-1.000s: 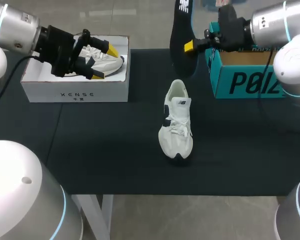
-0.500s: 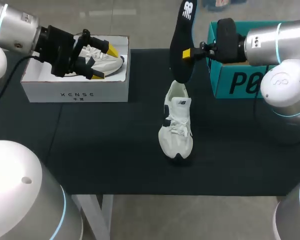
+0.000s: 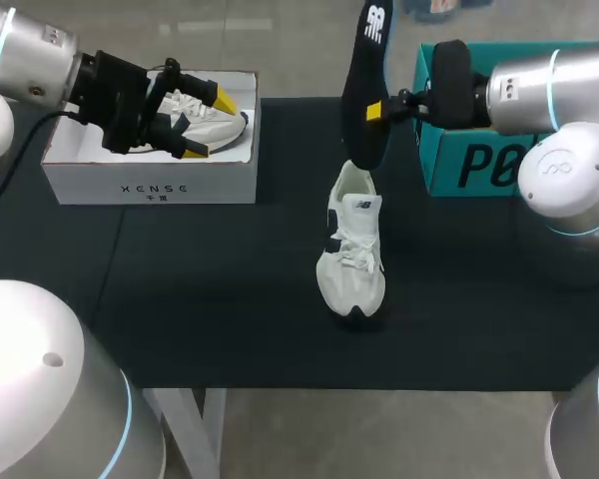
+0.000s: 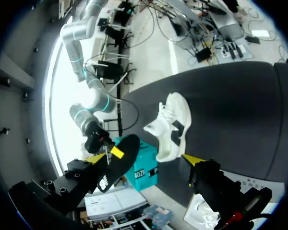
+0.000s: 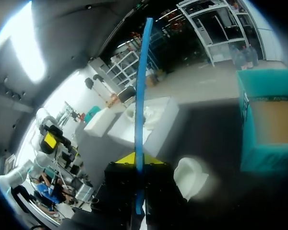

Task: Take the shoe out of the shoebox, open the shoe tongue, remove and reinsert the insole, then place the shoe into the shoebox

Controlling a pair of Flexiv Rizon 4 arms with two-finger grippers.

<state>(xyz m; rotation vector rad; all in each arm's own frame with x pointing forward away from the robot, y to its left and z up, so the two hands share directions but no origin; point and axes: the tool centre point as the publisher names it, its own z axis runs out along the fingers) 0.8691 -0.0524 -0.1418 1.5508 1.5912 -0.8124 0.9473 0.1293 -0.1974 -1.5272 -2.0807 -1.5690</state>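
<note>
Currently pinching the black insole (image 3: 364, 70) upright in the right claw (image 3: 374, 110), lower end at the heel opening of the white shoe (image 3: 352, 249). Sitting sole-down on the table (image 3: 230, 289) between the white shoebox (image 3: 150, 185) and the teal box (image 3: 479, 165), toe toward the near edge. Holding the left claw (image 3: 210, 124) spread above the white shoebox, over a second shoe (image 3: 195, 108) inside.

The white sneaker with black trim (image 3: 351, 249) is stood mid-mat; its heel opening is mostly open to view, only its back rim covered by the upright black insole (image 3: 361, 140) clamped in the right gripper (image 3: 375, 110). Bare black mat (image 3: 210, 289) is left toward the white cardboard shoebox (image 3: 150, 183), whose top is covered by the spread left gripper (image 3: 202, 123).
</note>
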